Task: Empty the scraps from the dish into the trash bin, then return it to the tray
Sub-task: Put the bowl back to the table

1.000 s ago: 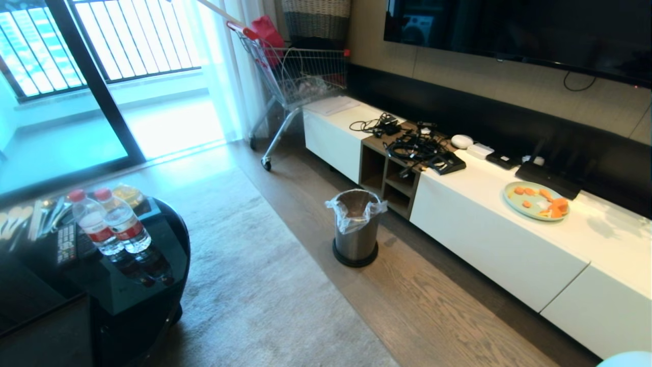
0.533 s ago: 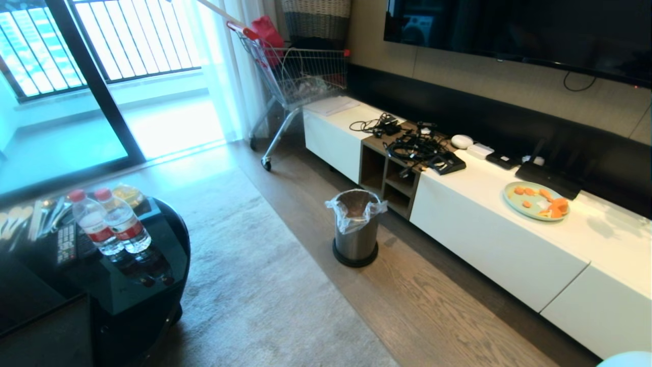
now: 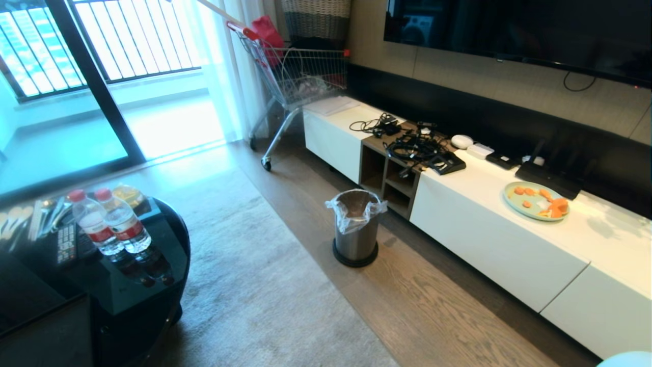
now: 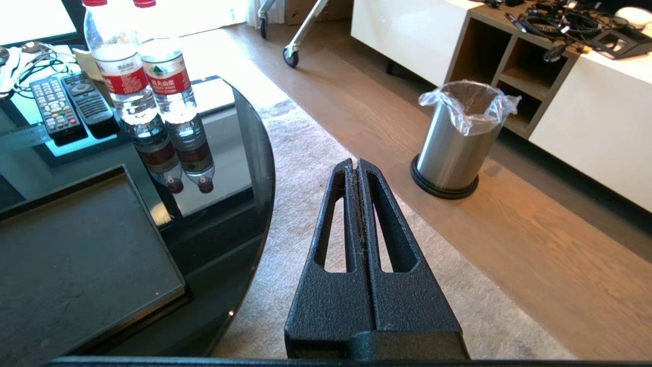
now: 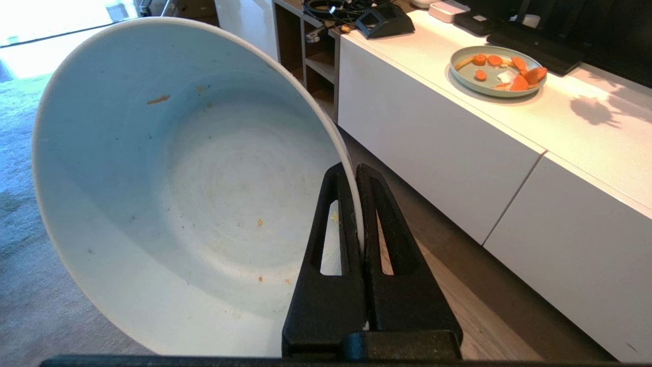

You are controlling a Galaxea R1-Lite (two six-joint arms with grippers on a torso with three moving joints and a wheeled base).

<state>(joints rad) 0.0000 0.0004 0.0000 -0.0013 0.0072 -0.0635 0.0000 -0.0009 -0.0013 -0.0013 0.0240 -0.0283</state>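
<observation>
The right gripper (image 5: pixel 356 176) has its two black fingers pinched tight on the rim of the small, deep, round white ceramic dish (image 5: pixel 168 188), one finger inside the wall and one outside. The dish hangs tipped on its side with its mouth facing the wrist, and only a few tiny orange specks (image 5: pixel 158 99) cling to the inside. The left gripper (image 4: pixel 356 168) holds nothing, its fingers pressed flat together above the pale carpet (image 4: pixel 305 168).

Beyond the left gripper and off to one side stands the small cylindrical brushed-steel trash bin (image 3: pixel 356 229) with a black base ring and a clear plastic liner, on the wooden floor (image 3: pixel 433 300) beside a long white low cabinet (image 3: pixel 489 239). To that gripper's other side is a round black glass table (image 4: pixel 224 153) carrying the large flat matte-black rectangular tray (image 4: pixel 76 244), two remote controls (image 4: pixel 66 104) and two clear water bottles (image 4: pixel 140 71) with red caps and red-and-white labels; the print is too small to read.

Past the dish, on the cabinet top, sits a flat pale-green plate with orange pieces (image 5: pixel 496 69). A wire shopping trolley (image 3: pixel 295 81) stands by the bright window.
</observation>
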